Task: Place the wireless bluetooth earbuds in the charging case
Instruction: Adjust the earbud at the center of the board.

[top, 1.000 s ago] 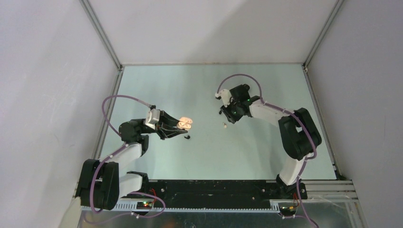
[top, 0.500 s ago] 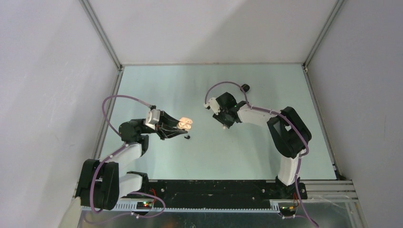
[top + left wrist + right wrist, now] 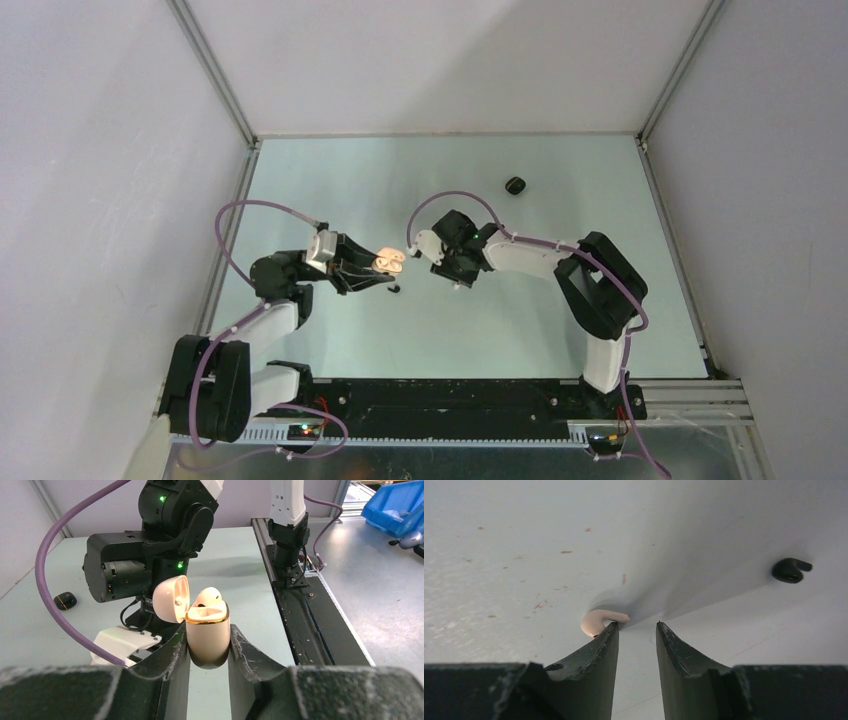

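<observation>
Near the case (image 3: 207,637) pinched by the left gripper (image 3: 208,631), the right gripper (image 3: 636,626), slightly spread beside a cream earbud (image 3: 596,620), has swung closer.

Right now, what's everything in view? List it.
charging case: 1, cream with gold rim, lid open, clamped in the left end effector
seated earbud: 1, cream, in the open case
loose earbud: 1, cream, on the table beside one right fingertip, outside the gap
black earbud: 1, black, on the table, apart from the cream one
small black case: 1, black, far part of the table, alone
table: 1, pale green
left end effector: 1, black fingers, shut on the charging case
right end effector: 1, black fingers, open, nothing between them
</observation>
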You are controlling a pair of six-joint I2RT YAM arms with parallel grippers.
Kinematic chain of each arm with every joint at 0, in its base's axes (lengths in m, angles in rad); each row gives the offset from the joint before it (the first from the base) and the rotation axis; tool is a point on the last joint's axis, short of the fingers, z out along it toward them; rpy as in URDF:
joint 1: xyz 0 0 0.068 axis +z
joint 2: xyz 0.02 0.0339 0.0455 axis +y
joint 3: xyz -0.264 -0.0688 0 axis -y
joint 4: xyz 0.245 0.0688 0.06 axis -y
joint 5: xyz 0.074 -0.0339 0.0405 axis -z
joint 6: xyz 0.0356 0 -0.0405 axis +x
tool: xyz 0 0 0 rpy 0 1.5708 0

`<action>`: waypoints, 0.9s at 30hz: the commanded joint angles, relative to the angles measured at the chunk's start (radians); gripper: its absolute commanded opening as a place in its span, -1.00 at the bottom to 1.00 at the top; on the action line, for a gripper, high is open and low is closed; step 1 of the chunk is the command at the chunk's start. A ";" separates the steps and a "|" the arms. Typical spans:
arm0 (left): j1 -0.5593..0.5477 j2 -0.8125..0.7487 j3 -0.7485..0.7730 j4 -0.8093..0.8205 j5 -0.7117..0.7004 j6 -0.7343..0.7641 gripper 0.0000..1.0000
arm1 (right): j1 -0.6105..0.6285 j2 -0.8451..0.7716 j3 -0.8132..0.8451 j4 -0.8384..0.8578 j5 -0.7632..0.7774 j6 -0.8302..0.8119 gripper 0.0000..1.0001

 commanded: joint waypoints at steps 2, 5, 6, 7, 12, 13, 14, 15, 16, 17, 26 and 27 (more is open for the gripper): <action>0.002 -0.007 0.017 0.053 0.005 0.008 -1.00 | 0.024 0.016 0.044 -0.111 -0.069 0.002 -0.23; 0.003 -0.006 0.018 0.053 0.004 0.007 -1.00 | 0.040 0.011 0.049 -0.127 -0.067 -0.005 -0.22; 0.003 -0.006 0.018 0.053 0.005 0.007 -1.00 | 0.041 0.007 0.050 -0.130 -0.068 -0.006 -0.22; 0.002 -0.006 0.017 0.053 0.005 0.007 -1.00 | 0.042 0.002 0.050 -0.131 -0.076 -0.007 -0.22; 0.002 -0.002 0.019 0.053 0.003 0.007 -1.00 | 0.043 -0.005 0.050 -0.119 -0.103 0.009 -0.20; 0.002 -0.003 0.019 0.053 0.003 0.006 -1.00 | 0.043 0.000 0.050 -0.116 -0.118 0.013 -0.20; 0.003 -0.003 0.019 0.053 0.003 0.006 -1.00 | 0.043 0.005 0.053 -0.120 -0.131 0.020 -0.20; 0.002 -0.005 0.019 0.053 0.004 0.006 -1.00 | 0.043 0.010 0.057 -0.128 -0.158 0.023 -0.20; 0.002 -0.005 0.019 0.053 0.004 0.006 -1.00 | 0.042 0.021 0.072 -0.149 -0.179 0.029 -0.20; 0.002 -0.007 0.019 0.054 0.005 0.006 -1.00 | 0.042 0.027 0.079 -0.159 -0.187 0.032 -0.20; 0.002 -0.004 0.018 0.053 0.007 0.006 -1.00 | -0.025 -0.002 0.136 -0.238 -0.295 0.050 -0.22; 0.001 -0.004 0.018 0.053 0.008 0.006 -1.00 | -0.030 -0.008 0.134 -0.228 -0.291 0.053 -0.22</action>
